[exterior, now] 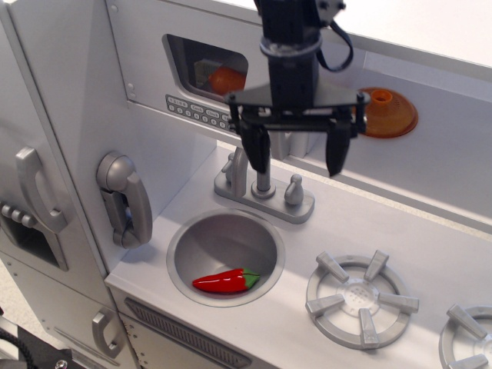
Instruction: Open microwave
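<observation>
The microwave is the grey compartment at the upper left, with a dark window and a row of small buttons. An orange object shows through the window. The door looks shut. My black gripper hangs open and empty in front of the door's right edge, fingers pointing down above the faucet. The arm covers most of the vertical bar handle.
A round sink holds a red chili pepper. A burner lies to its right, and an orange lid rests against the back wall. A grey toy phone hangs on the left wall.
</observation>
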`<action>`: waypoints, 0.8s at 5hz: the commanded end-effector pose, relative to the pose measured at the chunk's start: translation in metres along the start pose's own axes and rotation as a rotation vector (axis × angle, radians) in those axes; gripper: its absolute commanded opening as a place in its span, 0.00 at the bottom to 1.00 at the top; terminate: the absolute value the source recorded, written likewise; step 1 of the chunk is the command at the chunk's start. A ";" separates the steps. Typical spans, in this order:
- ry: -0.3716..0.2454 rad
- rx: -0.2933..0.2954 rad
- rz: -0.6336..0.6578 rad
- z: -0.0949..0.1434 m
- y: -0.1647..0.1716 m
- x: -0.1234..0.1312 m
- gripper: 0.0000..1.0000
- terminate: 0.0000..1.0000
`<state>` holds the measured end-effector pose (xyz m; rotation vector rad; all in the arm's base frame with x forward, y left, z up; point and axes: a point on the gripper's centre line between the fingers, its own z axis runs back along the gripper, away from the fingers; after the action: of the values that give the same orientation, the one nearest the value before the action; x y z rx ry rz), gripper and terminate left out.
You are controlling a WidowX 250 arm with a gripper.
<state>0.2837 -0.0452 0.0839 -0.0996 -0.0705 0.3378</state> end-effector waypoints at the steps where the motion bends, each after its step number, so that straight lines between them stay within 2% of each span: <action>1: -0.067 0.073 -0.079 0.035 0.003 0.023 1.00 0.00; 3: -0.195 0.107 -0.133 0.036 0.010 0.050 1.00 0.00; 4: -0.242 0.105 -0.118 0.033 0.012 0.068 1.00 0.00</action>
<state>0.3358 -0.0078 0.0990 0.0514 -0.2451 0.2278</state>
